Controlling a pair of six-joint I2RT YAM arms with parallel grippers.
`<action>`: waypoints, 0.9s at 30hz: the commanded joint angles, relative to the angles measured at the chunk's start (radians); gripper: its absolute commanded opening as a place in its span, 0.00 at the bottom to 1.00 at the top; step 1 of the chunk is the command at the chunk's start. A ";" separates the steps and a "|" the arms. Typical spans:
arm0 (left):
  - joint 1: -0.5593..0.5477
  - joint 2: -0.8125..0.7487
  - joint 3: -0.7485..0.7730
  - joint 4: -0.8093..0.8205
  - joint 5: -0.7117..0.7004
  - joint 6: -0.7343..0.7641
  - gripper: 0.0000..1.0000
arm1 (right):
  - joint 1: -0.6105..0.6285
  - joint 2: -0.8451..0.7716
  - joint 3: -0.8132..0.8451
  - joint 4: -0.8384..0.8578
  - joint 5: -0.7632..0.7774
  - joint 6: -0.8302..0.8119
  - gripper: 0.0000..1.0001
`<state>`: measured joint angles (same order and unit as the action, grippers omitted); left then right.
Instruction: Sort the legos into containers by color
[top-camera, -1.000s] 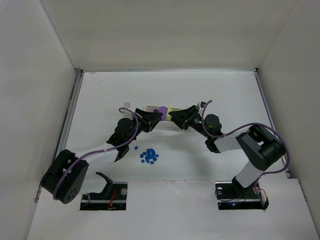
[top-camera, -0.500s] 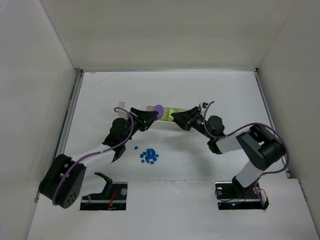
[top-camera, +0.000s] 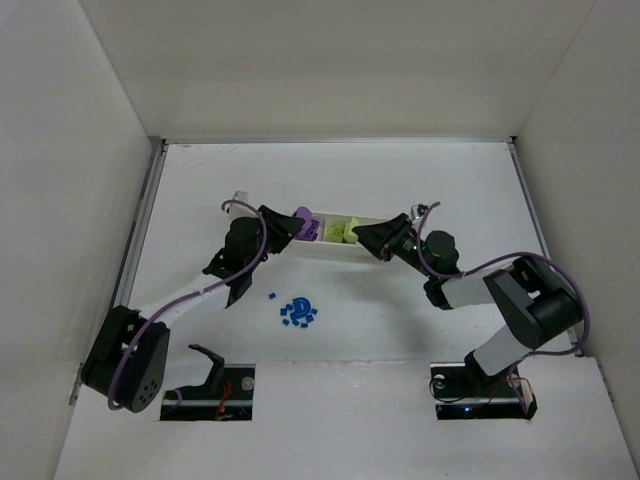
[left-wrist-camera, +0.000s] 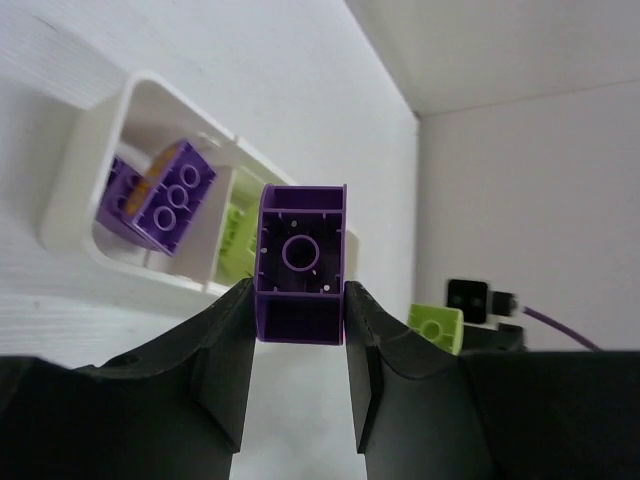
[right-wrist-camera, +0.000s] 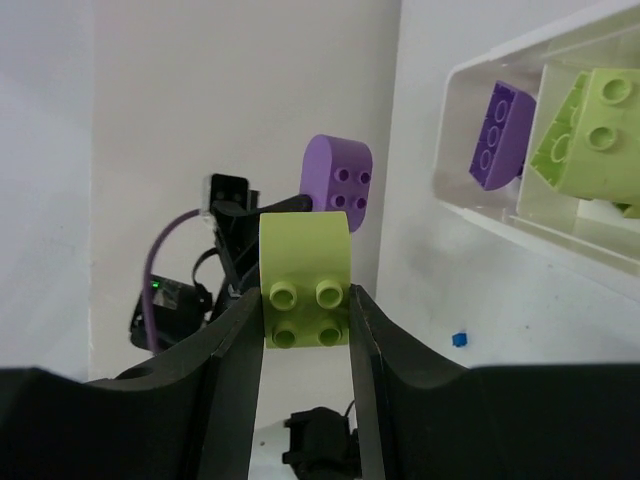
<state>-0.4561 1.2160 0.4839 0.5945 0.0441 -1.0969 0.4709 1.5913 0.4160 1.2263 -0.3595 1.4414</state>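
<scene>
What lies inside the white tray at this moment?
One compartment of the tray holds purple bricks, the next one yellow-green bricks. The third compartment cannot be seen: in the top view the right gripper covers that end.

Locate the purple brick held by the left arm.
The purple brick is left of centre in the top view, clamped in the left fingers at the tray's left end, opposite the right arm's green brick.
</scene>
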 joint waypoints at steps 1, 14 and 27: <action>-0.032 0.016 0.119 -0.166 -0.139 0.213 0.10 | -0.004 -0.045 0.017 -0.085 -0.004 -0.116 0.29; -0.068 0.211 0.309 -0.340 -0.259 0.402 0.11 | 0.010 -0.146 0.078 -0.376 0.065 -0.322 0.30; -0.071 0.330 0.392 -0.369 -0.296 0.493 0.21 | 0.018 -0.139 0.139 -0.488 0.137 -0.418 0.30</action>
<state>-0.5262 1.5414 0.8383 0.2260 -0.2157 -0.6453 0.4740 1.4651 0.4877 0.7799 -0.2775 1.0939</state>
